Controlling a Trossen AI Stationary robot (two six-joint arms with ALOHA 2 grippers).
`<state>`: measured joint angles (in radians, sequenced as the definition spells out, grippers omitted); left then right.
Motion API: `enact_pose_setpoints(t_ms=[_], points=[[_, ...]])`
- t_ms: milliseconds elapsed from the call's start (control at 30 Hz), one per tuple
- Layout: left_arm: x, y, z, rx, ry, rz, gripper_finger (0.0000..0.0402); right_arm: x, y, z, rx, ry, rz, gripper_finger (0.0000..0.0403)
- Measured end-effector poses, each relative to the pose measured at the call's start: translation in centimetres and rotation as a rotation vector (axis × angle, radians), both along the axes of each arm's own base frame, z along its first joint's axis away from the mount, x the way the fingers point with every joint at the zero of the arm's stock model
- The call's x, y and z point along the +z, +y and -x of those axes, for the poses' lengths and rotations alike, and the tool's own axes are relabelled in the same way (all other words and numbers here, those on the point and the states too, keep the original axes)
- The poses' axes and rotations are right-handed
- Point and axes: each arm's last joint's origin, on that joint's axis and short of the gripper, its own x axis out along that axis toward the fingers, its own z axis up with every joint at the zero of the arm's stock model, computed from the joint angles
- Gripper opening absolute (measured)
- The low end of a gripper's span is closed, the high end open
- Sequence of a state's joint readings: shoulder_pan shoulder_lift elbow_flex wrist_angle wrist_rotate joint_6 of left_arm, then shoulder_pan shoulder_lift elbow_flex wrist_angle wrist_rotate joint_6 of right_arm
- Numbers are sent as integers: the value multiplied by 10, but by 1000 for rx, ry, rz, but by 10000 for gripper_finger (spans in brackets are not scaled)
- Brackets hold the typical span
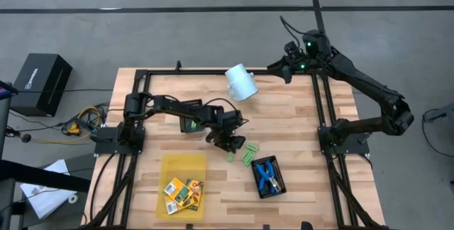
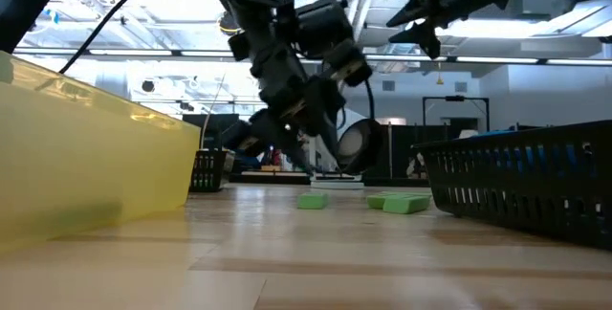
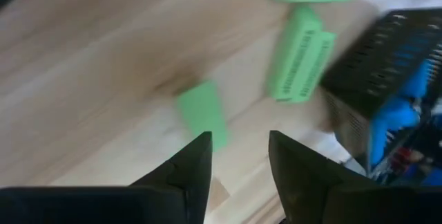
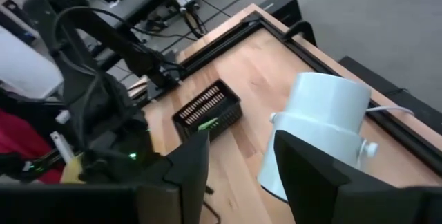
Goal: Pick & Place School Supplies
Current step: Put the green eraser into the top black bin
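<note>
My left gripper [image 1: 228, 145] [image 3: 238, 141] hangs open over the middle of the table, with nothing between its fingers. Just beyond its fingertips one light-green oblong piece [image 3: 202, 113] [image 1: 230, 156] lies flat on the wood. Two more green pieces [image 3: 300, 54] [image 1: 250, 155] lie side by side nearer the black mesh tray [image 1: 269, 177], which holds the blue-handled tools [image 3: 404, 106]. Orange-yellow boxes [image 1: 183, 191] lie in the yellow tray [image 1: 177, 165]. My right gripper [image 1: 285, 70] [image 4: 238, 148] is open, raised above the far right corner.
A white lamp-like device stands tilted near the far edge, below my right gripper. A second black mesh tray [image 4: 207, 113] [image 1: 190, 125] sits under my left arm. Bare wood lies along the near edge between the trays.
</note>
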<state>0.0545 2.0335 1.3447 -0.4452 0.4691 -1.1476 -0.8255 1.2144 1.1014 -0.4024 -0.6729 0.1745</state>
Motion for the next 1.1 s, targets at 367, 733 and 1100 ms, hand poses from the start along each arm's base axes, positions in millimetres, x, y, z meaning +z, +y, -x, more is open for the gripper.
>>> enact_pose_setpoints(t_ms=[367, 733, 1100], points=[[-8, -2, 3, 168, 71, 5, 159, 2, -7, 10, 80, -55, -27, 149], [-35, -9, -3, 196, 145, 100, 166, 2, -7, 11, 122, -72, -14, 146], [-63, -38, -7, 146, 202, 174, 24, 5, -13, 16, 100, -94, 16, 142]])
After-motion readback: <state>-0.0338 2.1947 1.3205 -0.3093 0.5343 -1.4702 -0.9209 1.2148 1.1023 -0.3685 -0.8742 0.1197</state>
